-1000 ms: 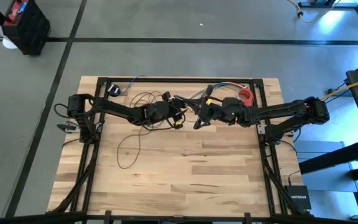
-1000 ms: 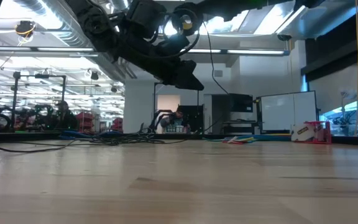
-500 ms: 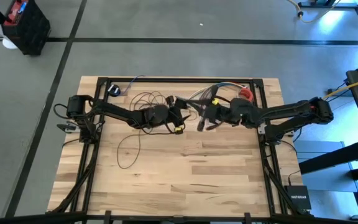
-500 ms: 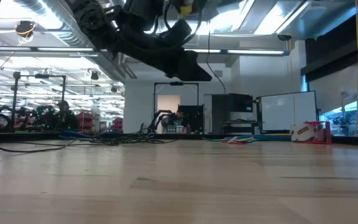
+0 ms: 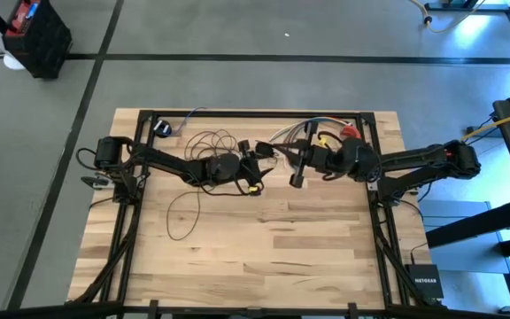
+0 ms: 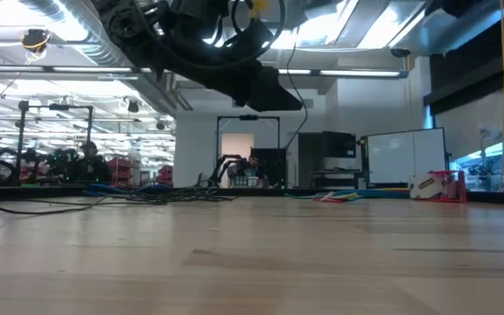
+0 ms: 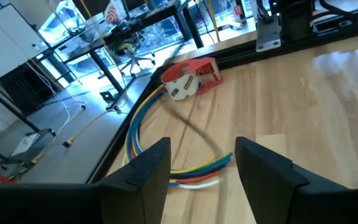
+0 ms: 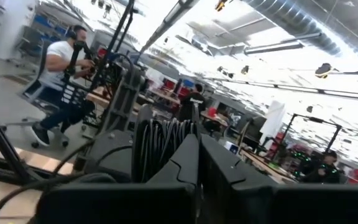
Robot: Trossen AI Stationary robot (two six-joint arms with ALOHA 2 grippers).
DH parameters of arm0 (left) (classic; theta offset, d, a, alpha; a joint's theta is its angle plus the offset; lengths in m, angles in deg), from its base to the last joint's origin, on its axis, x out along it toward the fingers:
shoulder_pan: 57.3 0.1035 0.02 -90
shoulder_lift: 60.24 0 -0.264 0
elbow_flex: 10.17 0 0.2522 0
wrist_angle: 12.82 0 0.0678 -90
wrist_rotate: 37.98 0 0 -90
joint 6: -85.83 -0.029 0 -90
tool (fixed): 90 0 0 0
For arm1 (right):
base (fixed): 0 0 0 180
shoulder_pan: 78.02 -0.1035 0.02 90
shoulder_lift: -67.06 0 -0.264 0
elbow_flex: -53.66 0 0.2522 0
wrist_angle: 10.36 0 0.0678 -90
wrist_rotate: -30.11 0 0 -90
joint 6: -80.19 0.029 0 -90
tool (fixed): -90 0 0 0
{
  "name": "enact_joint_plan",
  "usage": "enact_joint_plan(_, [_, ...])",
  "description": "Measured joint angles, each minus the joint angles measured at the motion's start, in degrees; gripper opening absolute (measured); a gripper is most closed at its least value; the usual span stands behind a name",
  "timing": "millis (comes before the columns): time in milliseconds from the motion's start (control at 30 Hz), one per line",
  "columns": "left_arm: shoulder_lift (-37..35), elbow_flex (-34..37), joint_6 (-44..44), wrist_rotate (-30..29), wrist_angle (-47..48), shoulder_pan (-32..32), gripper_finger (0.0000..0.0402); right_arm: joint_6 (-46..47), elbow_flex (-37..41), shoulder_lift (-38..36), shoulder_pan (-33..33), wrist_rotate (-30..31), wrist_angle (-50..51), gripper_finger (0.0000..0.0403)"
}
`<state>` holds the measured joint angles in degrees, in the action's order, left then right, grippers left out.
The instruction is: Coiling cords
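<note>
The cords, one thin dark wire, lie in loops (image 5: pixel 206 142) at the table's far left. One long loop (image 5: pixel 182 208) reaches toward the near edge, and the black puck (image 5: pixel 161 129) is by the far rail. A strand (image 6: pixel 300 122) hangs in the air down to the table. My left gripper (image 5: pixel 262 164) stands open at mid-table, pointing right, with nothing between its fingers (image 7: pixel 201 155). My right gripper (image 5: pixel 296 168) faces it, higher up, shut (image 8: pixel 197 155). A bundle of dark strands (image 8: pixel 157 146) stands just behind its fingers; what carries it I cannot tell. My left gripper: I cannot tell whether it touches the cord; a blurred strand (image 7: pixel 194 130) crosses the air ahead of its fingers. My right gripper is shut on the cord, but its own fingers (image 8: pixel 173 165) hide the place of contact. It comes from the table's right, tipped a little upward. A strand (image 8: pixel 30 186) trails away slack below it.
A red tape dispenser (image 5: pixel 351 133) and a short bundle of coloured wires (image 5: pixel 295 131) lie at the far right, ahead of my left gripper. Black frame rails (image 5: pixel 255 112) border the table. People sit at benches in the room beyond (image 8: pixel 67 56).
My right gripper has drawn away from the left one toward the table's right edge, risen a little, rolled, and tipped its fingers upward. My left gripper has swung slightly toward the near edge. Neither has opened or shut.
</note>
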<state>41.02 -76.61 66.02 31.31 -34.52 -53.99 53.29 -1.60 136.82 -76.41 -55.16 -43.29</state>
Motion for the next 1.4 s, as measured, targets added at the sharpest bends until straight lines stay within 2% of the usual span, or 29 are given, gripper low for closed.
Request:
enact_joint_plan(267, [0.0,0.0,-3.4,0.0,-1.1,-0.7,0.0173,-1.8,0.0,0.0,-0.1,0.3,1.1,0.0009])
enact_joint_plan(500, [-0.5,0.0,-7.6,-0.1,-0.9,-1.6,0.0173,-2.0,0.0,0.0,-0.1,3.8,2.4,0.0008])
enact_joint_plan(667, [-4.6,0.0,-8.8,0.0,8.0,-2.0,0.0172,-2.1,0.0,0.0,-0.1,3.8,3.3,0.0007])
enact_joint_plan(800, [-10.4,0.0,-4.4,0.0,17.8,-1.9,0.0172,-2.1,0.0,0.0,-0.1,3.8,3.3,0.0009])
enact_joint_plan(867, [-12.6,0.0,-1.9,1.8,19.9,-1.9,0.0172,-2.1,0.0,0.0,-0.1,3.8,3.3,0.0008])
enact_joint_plan(1000, [-12.9,0.0,0.4,9.2,16.4,-2.0,0.0172,-2.1,0.0,0.0,-0.1,3.8,3.2,0.0006])
enact_joint_plan(1067, [-11.6,0.0,0.5,11.1,13.1,-2.0,0.0172,-2.1,-0.1,0.0,-0.1,3.8,3.2,0.0009])
enact_joint_plan(1400, [-4.7,0.0,3.8,11.4,1.9,-0.5,0.0172,-2.1,-0.1,0.0,-0.1,3.8,3.1,0.0006])
